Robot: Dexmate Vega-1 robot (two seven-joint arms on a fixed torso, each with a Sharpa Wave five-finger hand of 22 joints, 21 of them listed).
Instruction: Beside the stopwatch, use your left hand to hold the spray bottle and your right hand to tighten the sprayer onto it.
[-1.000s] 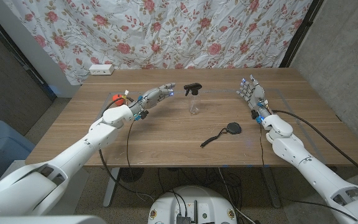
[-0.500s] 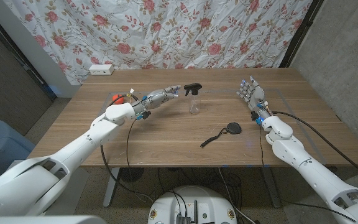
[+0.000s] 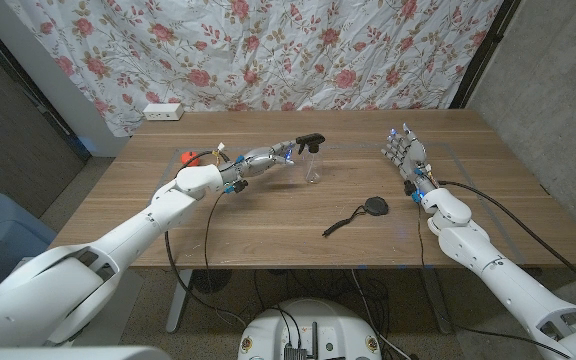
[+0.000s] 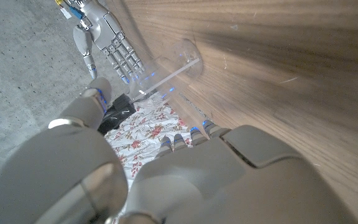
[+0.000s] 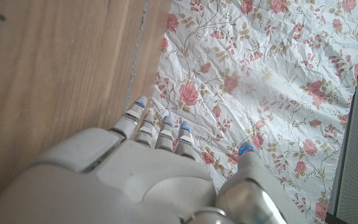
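Standing upright mid-worktop (image 3: 268, 215): spray bottle (image 3: 312, 160), stopwatch (image 3: 374, 207) nearby | left hand (image 3: 266, 158) just beside bottle, fingers apart, holding nothing | right hand (image 3: 406, 155) well apart, fingers spread, empty

Even, soft indoor light; head view sharp w/ faint shadows, wrist views blurry up close.

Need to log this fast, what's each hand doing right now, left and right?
Left hand: open, fingers reaching toward the clear plastic spray bottle with the black sprayer, not gripping it yet.
Right hand: open, fingers apart, holding nothing.
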